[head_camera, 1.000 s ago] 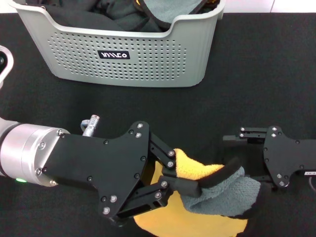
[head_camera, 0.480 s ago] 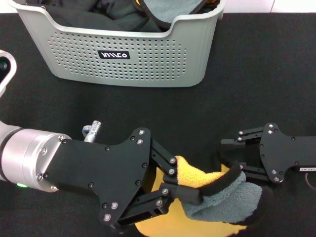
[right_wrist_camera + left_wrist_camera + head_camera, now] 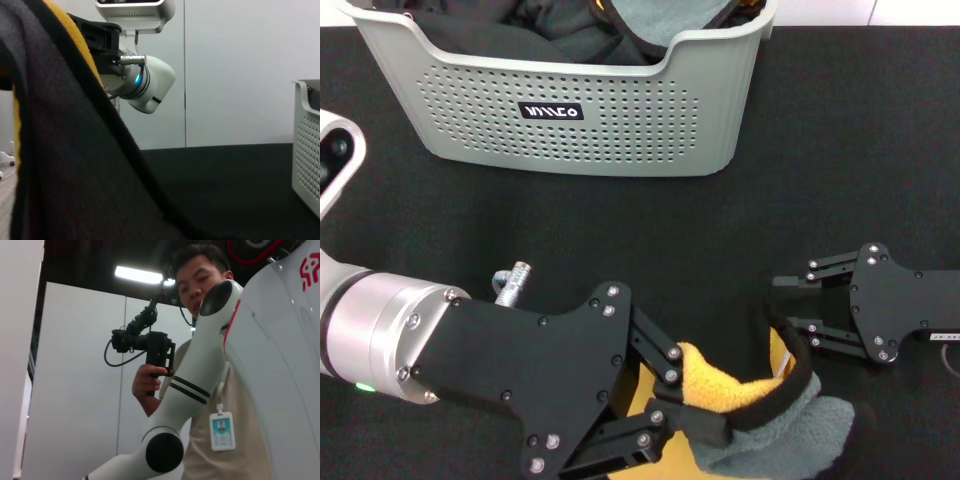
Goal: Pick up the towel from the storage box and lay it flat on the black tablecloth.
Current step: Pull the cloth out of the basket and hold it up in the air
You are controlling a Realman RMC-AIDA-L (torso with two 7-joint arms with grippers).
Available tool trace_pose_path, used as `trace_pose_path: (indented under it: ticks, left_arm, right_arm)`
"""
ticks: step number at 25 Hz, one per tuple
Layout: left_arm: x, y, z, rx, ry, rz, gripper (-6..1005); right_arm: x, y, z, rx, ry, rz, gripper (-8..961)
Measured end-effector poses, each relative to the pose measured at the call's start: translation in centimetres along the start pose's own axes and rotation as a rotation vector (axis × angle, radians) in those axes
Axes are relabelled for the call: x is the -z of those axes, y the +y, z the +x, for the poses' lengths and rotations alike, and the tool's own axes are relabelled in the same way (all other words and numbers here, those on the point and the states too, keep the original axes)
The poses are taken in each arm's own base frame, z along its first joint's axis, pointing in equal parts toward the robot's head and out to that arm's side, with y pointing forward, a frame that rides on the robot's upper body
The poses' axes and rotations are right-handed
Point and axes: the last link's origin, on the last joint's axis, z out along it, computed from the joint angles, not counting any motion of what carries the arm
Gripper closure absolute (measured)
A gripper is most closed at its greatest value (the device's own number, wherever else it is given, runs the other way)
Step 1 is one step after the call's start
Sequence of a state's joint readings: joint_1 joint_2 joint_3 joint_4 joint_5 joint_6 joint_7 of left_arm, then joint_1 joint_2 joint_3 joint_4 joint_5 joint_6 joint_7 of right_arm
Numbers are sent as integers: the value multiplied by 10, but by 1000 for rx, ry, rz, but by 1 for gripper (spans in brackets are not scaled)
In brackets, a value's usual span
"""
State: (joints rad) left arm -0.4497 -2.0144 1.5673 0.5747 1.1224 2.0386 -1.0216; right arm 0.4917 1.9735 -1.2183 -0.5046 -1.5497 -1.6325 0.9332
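The towel (image 3: pixel 760 440), yellow-orange on one side and grey-green on the other with black edging, hangs bunched between my two grippers low over the black tablecloth (image 3: pixel 840 150), near the front edge. My left gripper (image 3: pixel 705 415) is shut on its yellow fold. My right gripper (image 3: pixel 778 315) is closing on the black-edged border, which rises up to its fingertips. In the right wrist view the towel (image 3: pixel 60 150) fills the near side. The storage box (image 3: pixel 620 120) stands at the back, apart from both grippers.
The storage box holds dark clothes (image 3: pixel 520 30) and another grey-green cloth (image 3: pixel 660 15) at its rim. A corner of the box (image 3: pixel 307 140) shows in the right wrist view. The left wrist view shows only a person with a camera and my own body.
My left gripper has moved toward the front edge with the towel. The towel's border has drawn up and stretched between the two grippers. The right gripper has barely shifted.
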Motion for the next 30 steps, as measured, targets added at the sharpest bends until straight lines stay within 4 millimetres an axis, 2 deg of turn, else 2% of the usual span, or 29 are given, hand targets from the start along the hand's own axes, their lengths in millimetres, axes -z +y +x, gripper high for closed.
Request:
trace_pose_path:
  ticks: [5, 14, 21, 25, 30]
  left_arm:
    - [-1, 0, 0, 4, -7, -12, 950]
    - [-3, 1, -1, 18, -27, -54, 948]
    - [-4, 2, -1, 24, -36, -69, 946]
    - [-4, 2, -2, 31, -36, -66, 945]
    - [-1, 3, -3, 36, -36, -52, 944]
  right_arm:
    - [0, 0, 0, -2, 2, -1, 626]
    - [-5, -2, 4, -10, 37, -2, 425]
    - [-24, -6, 5, 33, 99, -38, 267]
    - [-28, -5, 1, 68, 111, -70, 272]
    - [-19, 0, -2, 79, 110, -123, 277]
